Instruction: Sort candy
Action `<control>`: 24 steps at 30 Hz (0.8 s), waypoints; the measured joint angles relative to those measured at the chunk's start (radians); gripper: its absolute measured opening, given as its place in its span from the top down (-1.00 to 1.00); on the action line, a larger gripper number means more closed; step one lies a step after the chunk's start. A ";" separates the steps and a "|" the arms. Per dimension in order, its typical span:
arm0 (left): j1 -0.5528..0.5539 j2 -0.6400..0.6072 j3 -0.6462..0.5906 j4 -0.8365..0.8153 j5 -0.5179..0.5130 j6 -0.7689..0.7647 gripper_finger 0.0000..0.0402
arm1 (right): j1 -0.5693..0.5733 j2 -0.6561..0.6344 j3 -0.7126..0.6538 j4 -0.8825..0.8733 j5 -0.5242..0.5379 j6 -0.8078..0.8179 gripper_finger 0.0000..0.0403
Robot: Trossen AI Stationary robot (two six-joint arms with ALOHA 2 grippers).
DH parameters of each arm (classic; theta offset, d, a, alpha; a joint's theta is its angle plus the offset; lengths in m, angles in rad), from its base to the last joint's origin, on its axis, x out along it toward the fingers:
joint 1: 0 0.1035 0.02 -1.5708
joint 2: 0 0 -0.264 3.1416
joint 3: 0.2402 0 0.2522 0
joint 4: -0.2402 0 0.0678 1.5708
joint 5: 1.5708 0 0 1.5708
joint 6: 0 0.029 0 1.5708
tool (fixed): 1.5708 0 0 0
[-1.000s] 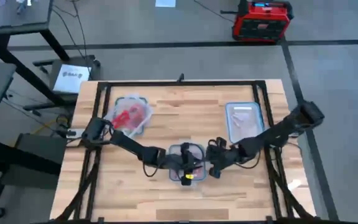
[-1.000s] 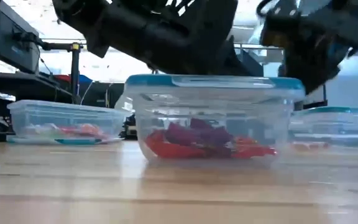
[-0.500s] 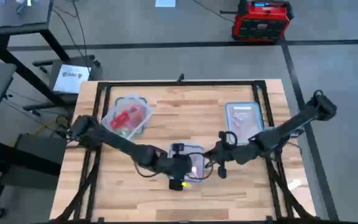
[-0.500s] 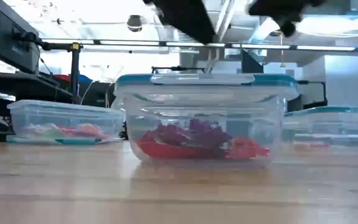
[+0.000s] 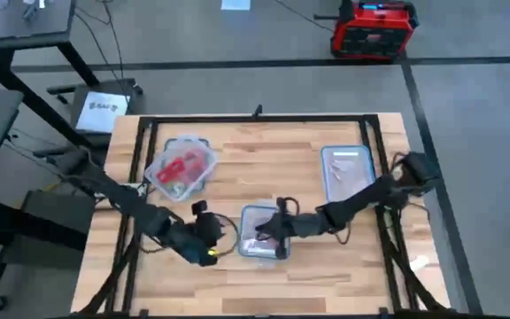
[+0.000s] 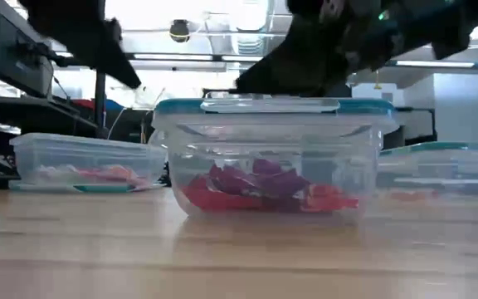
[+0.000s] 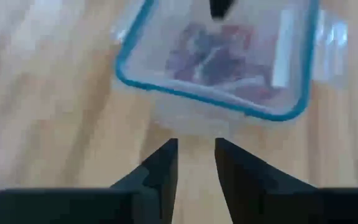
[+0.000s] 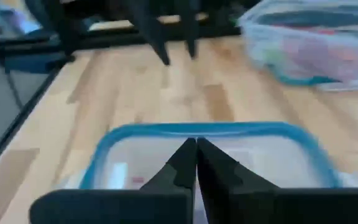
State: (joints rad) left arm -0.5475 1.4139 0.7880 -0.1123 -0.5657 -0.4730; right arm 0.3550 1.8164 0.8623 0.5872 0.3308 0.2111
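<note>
Left gripper (image 5: 209, 241) withdrawn over bare wood table (image 5: 264, 159), jaws narrow, seemingly empty; right gripper (image 5: 268, 232) jaws closed.

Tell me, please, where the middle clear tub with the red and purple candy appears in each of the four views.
High view: the middle tub sits near the table's middle, under the right gripper.
Low view: the tub fills the picture's centre, candy at its bottom.
Left wrist view: the tub lies ahead of the fingers.
Right wrist view: its rim lies under the shut fingers.
Shared landmark: the tub's blue rim.
</note>
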 joint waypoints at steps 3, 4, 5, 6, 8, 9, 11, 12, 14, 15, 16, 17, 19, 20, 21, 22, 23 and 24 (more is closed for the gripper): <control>0.039 0.011 -0.073 0.129 0.039 0.049 0.54 | -0.014 0.052 0.031 -0.001 -0.002 -0.004 1.00; 0.052 0.019 -0.083 0.153 0.055 0.060 0.54 | -0.019 0.063 0.034 -0.007 -0.002 -0.003 1.00; 0.066 0.032 -0.092 0.175 0.074 0.070 0.54 | -0.023 0.074 0.039 -0.007 -0.003 -0.003 1.00; 0.080 0.048 -0.098 0.192 0.093 0.077 0.54 | -0.027 0.084 0.043 -0.001 -0.010 -0.003 1.00; 0.103 0.091 -0.103 0.245 0.132 0.101 0.54 | -0.031 0.096 0.043 -0.005 -0.015 0.002 1.00; 0.113 0.113 -0.103 0.274 0.148 0.117 0.54 | -0.031 0.104 0.043 0.005 -0.014 0.010 1.00; 0.130 0.155 -0.103 0.326 0.172 0.135 0.54 | -0.031 0.111 0.044 0.003 -0.015 0.020 1.00; 0.138 0.178 -0.103 0.348 0.188 0.136 0.54 | -0.030 0.115 0.044 0.004 -0.014 0.018 1.00; 0.150 0.218 -0.103 0.391 0.213 0.132 0.54 | -0.029 0.115 0.045 -0.006 -0.015 0.020 1.00; 0.154 0.238 -0.103 0.411 0.220 0.131 0.54 | -0.029 0.115 0.046 -0.009 -0.014 0.019 1.00; 0.157 0.251 -0.100 0.416 0.220 0.130 0.54 | -0.029 0.115 0.047 -0.015 -0.015 0.020 1.00; 0.159 0.259 -0.092 0.420 0.220 0.132 0.54 | -0.029 0.115 0.047 -0.019 -0.019 0.021 1.00; 0.163 0.276 -0.075 0.430 0.221 0.141 0.54 | -0.031 0.115 0.047 -0.031 -0.023 0.022 1.00; 0.165 0.286 -0.062 0.431 0.224 0.144 0.54 | -0.032 0.115 0.047 -0.036 -0.028 0.022 1.00; 0.167 0.294 -0.052 0.431 0.229 0.147 0.54 | -0.033 0.114 0.046 -0.044 -0.036 0.023 1.00; 0.170 0.298 -0.040 0.421 0.235 0.152 0.54 | -0.036 0.114 0.045 -0.051 -0.046 0.024 1.00; 0.175 0.307 -0.027 0.407 0.250 0.155 0.54 | -0.037 0.114 0.045 -0.056 -0.053 0.024 1.00; 0.178 0.311 -0.011 0.380 0.274 0.149 0.54 | -0.037 0.114 0.045 -0.060 -0.053 0.025 1.00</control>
State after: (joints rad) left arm -0.3698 1.7249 0.7766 0.2680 -0.2922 -0.3238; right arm 0.3180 1.9305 0.9075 0.5268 0.2775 0.2361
